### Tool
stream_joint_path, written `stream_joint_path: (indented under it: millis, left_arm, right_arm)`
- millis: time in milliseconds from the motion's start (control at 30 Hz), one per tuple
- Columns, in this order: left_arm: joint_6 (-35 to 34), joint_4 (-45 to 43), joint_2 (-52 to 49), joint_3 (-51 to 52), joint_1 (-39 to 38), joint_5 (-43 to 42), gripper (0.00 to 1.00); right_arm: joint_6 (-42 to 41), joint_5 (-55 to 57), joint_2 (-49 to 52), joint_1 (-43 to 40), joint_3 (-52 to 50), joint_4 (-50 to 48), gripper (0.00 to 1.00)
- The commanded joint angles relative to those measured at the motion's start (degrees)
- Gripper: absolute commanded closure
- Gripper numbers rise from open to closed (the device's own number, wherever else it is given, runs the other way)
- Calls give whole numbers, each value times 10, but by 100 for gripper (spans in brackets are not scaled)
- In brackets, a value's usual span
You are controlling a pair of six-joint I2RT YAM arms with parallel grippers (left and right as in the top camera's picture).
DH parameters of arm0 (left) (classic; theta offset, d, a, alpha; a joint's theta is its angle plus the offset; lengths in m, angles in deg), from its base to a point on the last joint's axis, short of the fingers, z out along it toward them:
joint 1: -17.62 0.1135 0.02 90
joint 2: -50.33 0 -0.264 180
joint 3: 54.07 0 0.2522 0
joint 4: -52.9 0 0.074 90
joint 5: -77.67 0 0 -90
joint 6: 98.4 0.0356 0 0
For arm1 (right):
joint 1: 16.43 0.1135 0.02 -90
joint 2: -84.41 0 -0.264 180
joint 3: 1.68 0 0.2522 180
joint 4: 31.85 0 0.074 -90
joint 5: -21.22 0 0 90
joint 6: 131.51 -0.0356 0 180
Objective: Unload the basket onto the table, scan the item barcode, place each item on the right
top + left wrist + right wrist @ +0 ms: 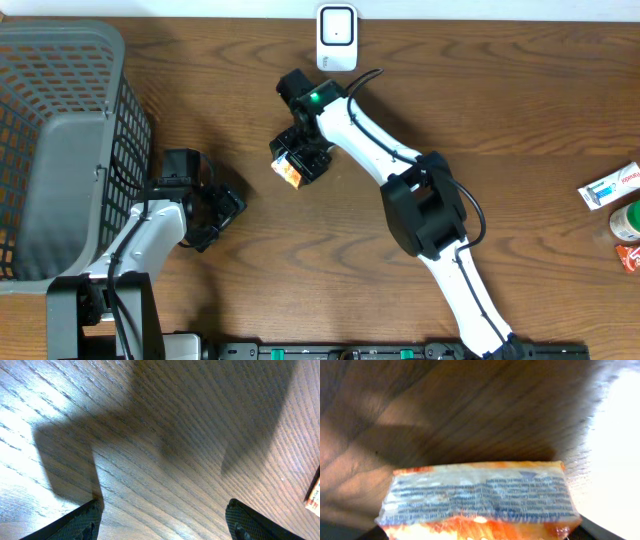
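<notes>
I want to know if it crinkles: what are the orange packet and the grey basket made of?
The orange printed packet looks like thin glossy plastic film: it shines and wrinkles. The grey lattice basket is probably matte moulded plastic: its grid is even and dull.

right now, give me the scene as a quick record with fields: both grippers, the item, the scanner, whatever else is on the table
left gripper: open, empty, over the bare brown wooden table
right gripper: jaws around the orange and white plastic packet; firm grip unclear
packet: printed text faces the wrist camera
white boxy scanner: at the far table edge, apart from the packet
grey mesh plastic basket: far left
blue and white carton: right edge, untouched
</notes>
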Motion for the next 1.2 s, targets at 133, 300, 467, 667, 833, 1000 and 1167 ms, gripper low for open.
stream_joint_path:
  millis: [133, 300, 467, 667, 833, 1000, 1167]
  left_arm:
    - [8, 24, -68, 72, 14, 104, 17]
    - [8, 24, -68, 72, 14, 104, 18]
    - [8, 24, -68, 72, 14, 104, 18]
    - [8, 24, -68, 72, 14, 104, 18]
    - [8, 24, -68, 72, 14, 104, 18]
    - [8, 24, -68, 72, 14, 104, 18]
    - [8, 24, -68, 72, 14, 104, 18]
  right_arm:
    - [220, -177, 42, -54, -8, 47, 36]
    - [332, -269, 42, -77, -8, 124, 36]
    - [436, -354, 42, -90, -8, 197, 37]
    - [577, -422, 42, -101, -8, 319, 36]
    - [628, -463, 42, -104, -9, 347, 36]
    - [628, -514, 42, -103, -9, 347, 35]
    - [619, -547, 39, -97, -9, 347, 37]
